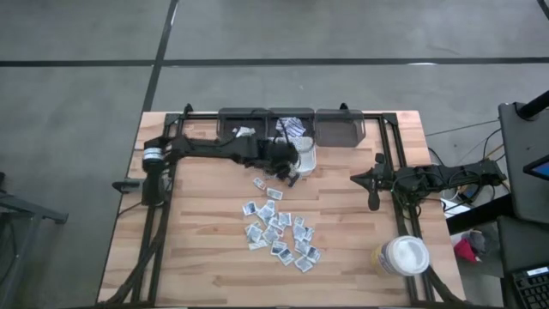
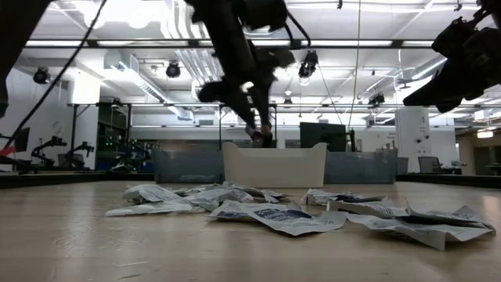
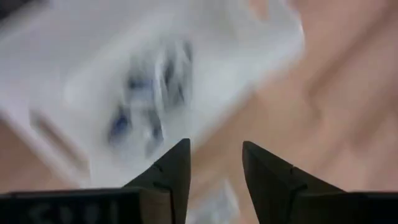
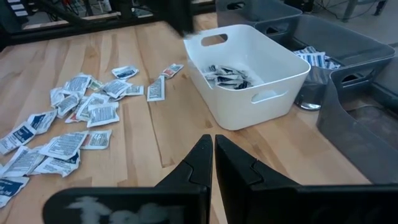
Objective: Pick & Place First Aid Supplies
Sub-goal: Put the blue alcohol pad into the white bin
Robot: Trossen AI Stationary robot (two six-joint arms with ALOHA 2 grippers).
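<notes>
Left gripper (image 3: 214, 168) over white bin (image 4: 261, 93), fingers apart, empty; right gripper (image 4: 213, 155) clenched, parked aside.

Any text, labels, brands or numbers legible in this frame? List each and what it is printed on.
None can be read.
Sachets on the table: blue-grey print, too small to read.
Sachets in the white bin: dark print, too small to read.
Sachets in the grey bin: blue print, illegible.
White lidded tub: no lettering made out.
Monitors in the room behind: nothing legible.
Left wrist view: blurred throughout.
</notes>
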